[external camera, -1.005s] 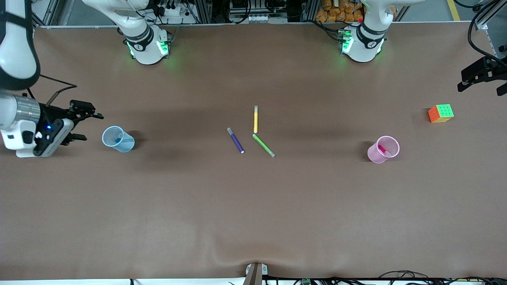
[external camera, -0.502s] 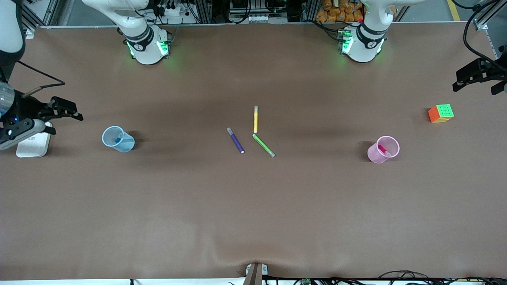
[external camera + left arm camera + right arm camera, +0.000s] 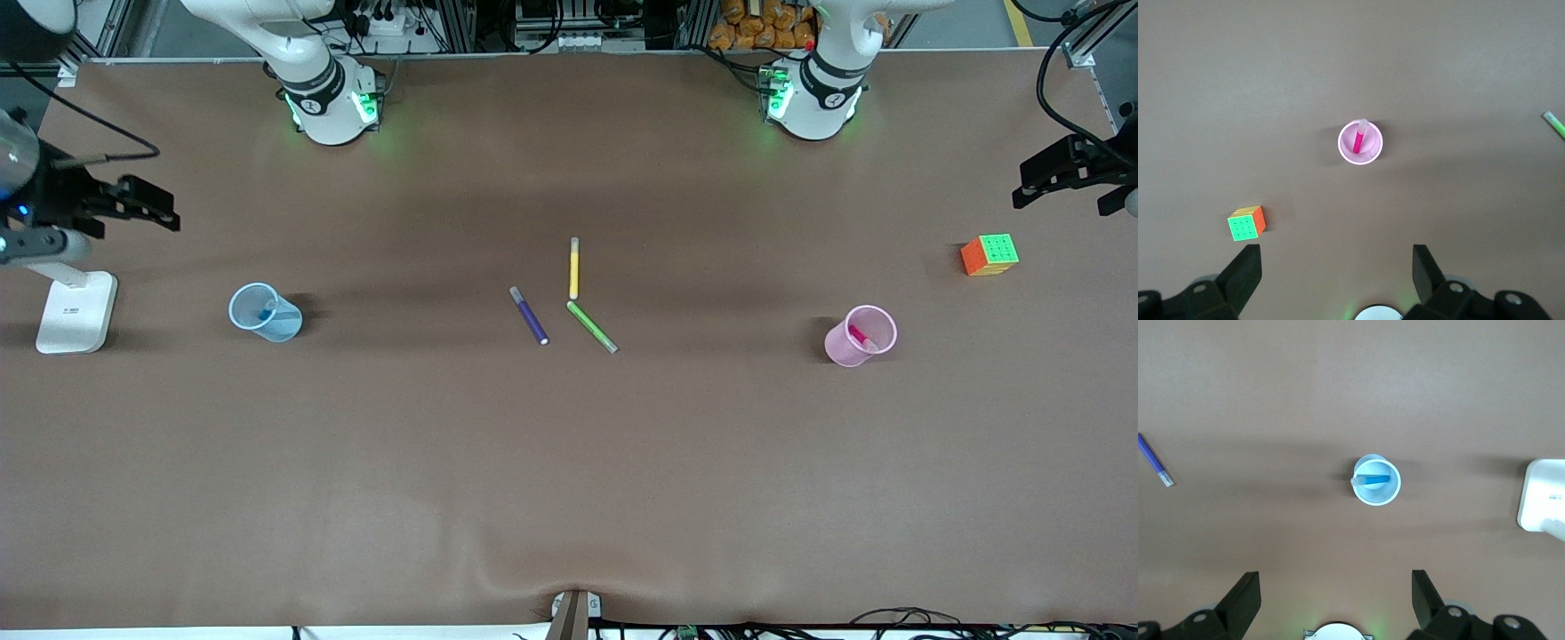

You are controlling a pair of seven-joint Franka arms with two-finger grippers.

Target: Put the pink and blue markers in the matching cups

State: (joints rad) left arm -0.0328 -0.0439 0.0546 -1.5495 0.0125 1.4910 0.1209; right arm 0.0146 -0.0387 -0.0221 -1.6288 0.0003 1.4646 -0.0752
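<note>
A: Cups first. We see the blue cup (image 3: 265, 312) standing on the table (image 3: 569, 462) toward the right arm's end, with the blue marker (image 3: 1371, 480) leaning inside it, its grey cap resting at the rim.

B: We agree. From the right wrist view that cup sits under the right end effector (image 3: 1336, 593), ahead of its fingertips, and its two fingers (image 3: 1245, 597) stand wide apart with nothing between them.

A: In the front view we place the right end effector (image 3: 147, 206) up in the air over the table's edge at the right arm's end, above a white stand (image 3: 75, 311).

B: And the pink cup (image 3: 859, 335)?

A: We find it upright toward the left arm's end, with the pink marker (image 3: 1358, 139) slanted inside, cap end poking just past the rim. It lies under the left end effector (image 3: 1337, 273), ahead of its tips.

B: We see the left end effector (image 3: 1067, 173) in the air over the table's edge at the left arm's end, fingers (image 3: 1426, 273) spread wide and empty. A colour cube (image 3: 989, 254) sits on the table below it, well apart from the pink cup.

A: Between the two cups we count three loose markers lying flat, well away from both end effectors: purple (image 3: 529, 316), yellow (image 3: 574, 268) and green (image 3: 592, 327). The green one's end nearly meets the yellow one's.
</note>
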